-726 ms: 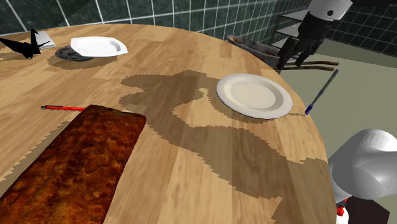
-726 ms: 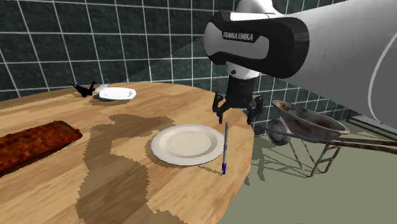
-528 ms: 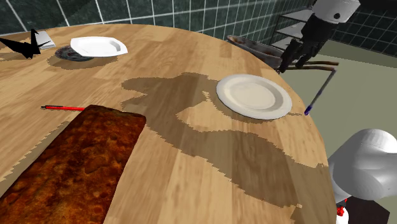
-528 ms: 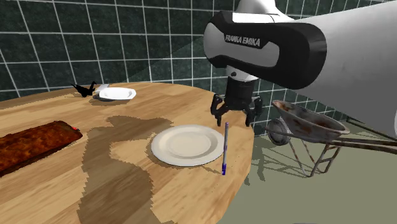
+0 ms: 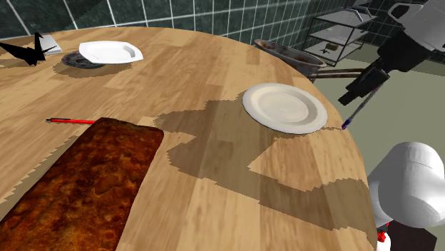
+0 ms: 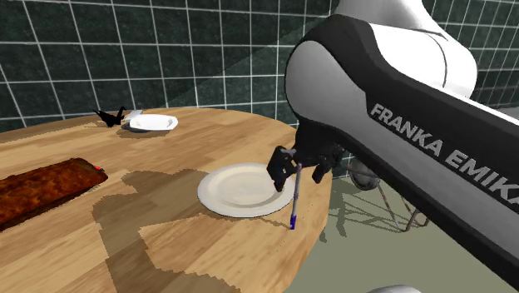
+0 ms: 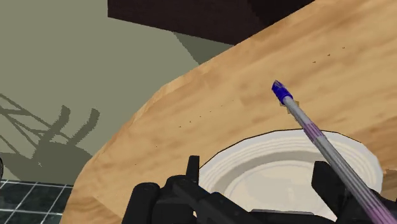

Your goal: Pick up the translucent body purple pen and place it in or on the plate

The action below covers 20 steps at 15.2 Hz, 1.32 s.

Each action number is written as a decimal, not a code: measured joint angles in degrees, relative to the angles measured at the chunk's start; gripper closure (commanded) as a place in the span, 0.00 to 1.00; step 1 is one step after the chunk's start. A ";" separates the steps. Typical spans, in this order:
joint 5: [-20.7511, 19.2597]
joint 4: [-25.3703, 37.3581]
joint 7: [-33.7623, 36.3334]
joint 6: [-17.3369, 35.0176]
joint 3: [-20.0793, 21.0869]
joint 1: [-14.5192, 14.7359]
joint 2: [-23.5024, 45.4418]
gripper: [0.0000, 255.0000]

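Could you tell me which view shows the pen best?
Second exterior view: the pen shows full length beside the plate. The wrist view cuts it off at the edge; the shoulder view has it small, partly behind the gripper.

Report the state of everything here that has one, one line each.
gripper, fingers open, close to the purple pen's non-blue end.
purple pen, blue end on the table beside the plate, not on it.
plate, upright, nothing on it.
white dish, upright, empty, at the table's far end.
red pen, lying flat on the table.
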 measured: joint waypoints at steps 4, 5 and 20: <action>0.72 -5.11 -5.75 -3.75 -0.71 3.94 -13.62 0.00; 0.84 -5.77 -6.30 -3.98 -0.72 4.36 -14.98 0.00; 1.20 -12.42 -6.83 0.04 -0.47 4.70 -18.05 1.00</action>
